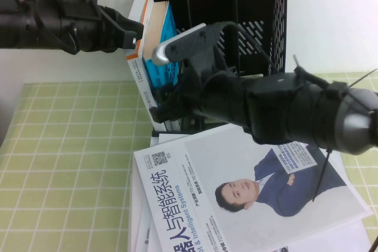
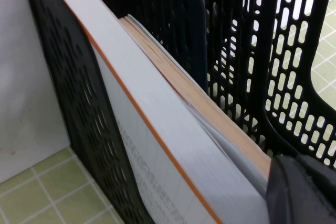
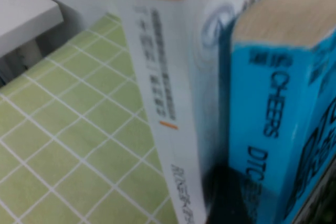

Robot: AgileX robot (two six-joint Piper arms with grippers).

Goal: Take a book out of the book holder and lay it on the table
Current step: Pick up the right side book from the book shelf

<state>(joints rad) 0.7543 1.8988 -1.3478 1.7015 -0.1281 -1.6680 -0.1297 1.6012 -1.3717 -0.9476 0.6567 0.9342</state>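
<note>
High view is showing the counter (image 1: 65,163), draped in its green-yellow checked cloth, filling the lower frame from about eight o'clock round to four. At twelve o'clock the black book holder (image 1: 254,10) is standing tall against the white wall, with two volumes leaning in its leftmost compartment. At six o'clock a magazine (image 1: 195,205) picturing a man in a blue suit is lying flat on the counter.

The right arm is stretching in from three o'clock, and the right gripper (image 1: 162,107) is hanging low in front of the holder, just beside the spines. Its own camera is looking straight at them, and going by how wide they can go, I judge the jaws to be standing apart with nothing between them. The left gripper (image 1: 133,33) is reaching in from ten o'clock, touching or nearly touching the upper corner of the white book with the orange stripe (image 1: 137,57); its jaws are together.

The book (image 1: 165,39), blue-spined with yellowish page edges, is sitting upright in the holder, pressed against its white neighbour. To do this well, the right jaws should be straddling only the blue spine, while the left gripper is steadying the white one.
</note>
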